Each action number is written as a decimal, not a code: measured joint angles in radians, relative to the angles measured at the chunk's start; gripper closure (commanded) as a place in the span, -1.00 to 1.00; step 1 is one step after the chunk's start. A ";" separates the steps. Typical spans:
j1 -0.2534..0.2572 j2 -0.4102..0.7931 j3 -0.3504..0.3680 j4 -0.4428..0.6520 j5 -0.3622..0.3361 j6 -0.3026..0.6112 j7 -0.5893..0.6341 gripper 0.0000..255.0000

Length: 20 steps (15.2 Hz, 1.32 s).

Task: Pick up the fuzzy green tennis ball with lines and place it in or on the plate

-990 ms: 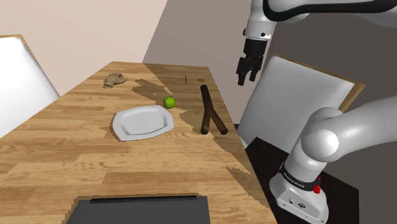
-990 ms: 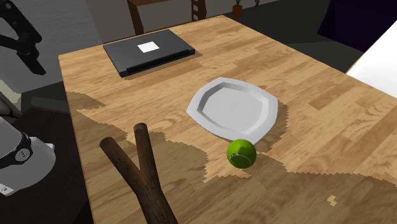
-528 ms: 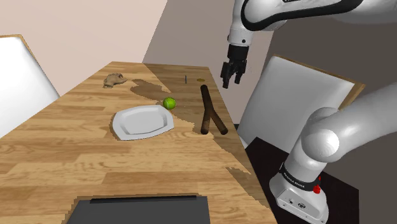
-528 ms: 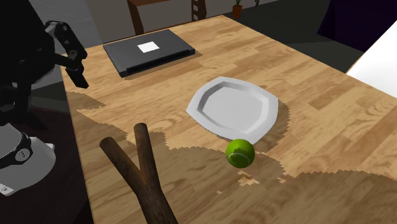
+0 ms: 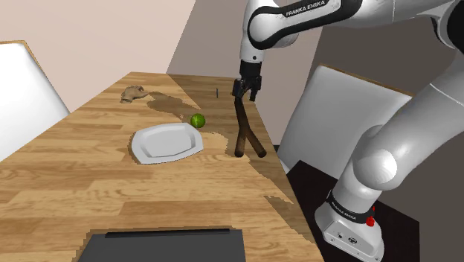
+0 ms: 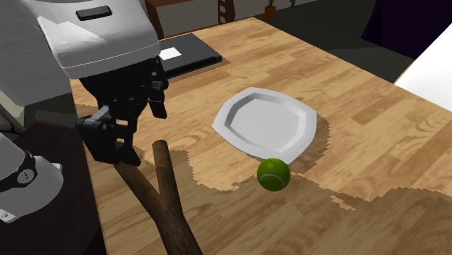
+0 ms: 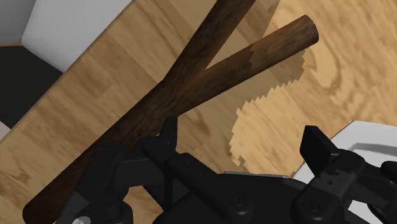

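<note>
The green tennis ball [image 5: 197, 120] [image 6: 273, 174] rests on the wooden table, just off one corner of the white plate [image 5: 167, 143] [image 6: 266, 120]. The plate holds nothing. My black gripper [image 5: 245, 91] [image 6: 134, 123] [image 7: 242, 143] hangs open above a dark forked stick [image 5: 245, 131] [image 6: 165, 199] [image 7: 191, 83], near the table's edge. It is apart from the ball, toward the shoulder view's right. Nothing is between the fingers [image 7: 167, 132]. A corner of the plate [image 7: 375, 137] shows beside one finger.
A dark closed laptop [image 5: 160, 245] [image 6: 170, 56] lies at the table's near end in the shoulder view. A small brown object [image 5: 134, 93] sits at the far end. White chairs [image 5: 342, 112] [image 5: 22, 85] stand on both sides of the table.
The arm has swung in from beyond the table's edge toward the shoulder view's left and lowered; the gripper now hangs over the forked stick. Ball and plate have not moved.
</note>
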 measured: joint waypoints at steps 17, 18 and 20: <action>0.047 0.656 0.041 0.571 -0.030 0.120 0.012 -1.00; 0.049 0.681 0.042 0.595 -0.032 0.123 0.014 -1.00; 0.052 0.698 0.043 0.593 -0.033 0.141 0.015 -1.00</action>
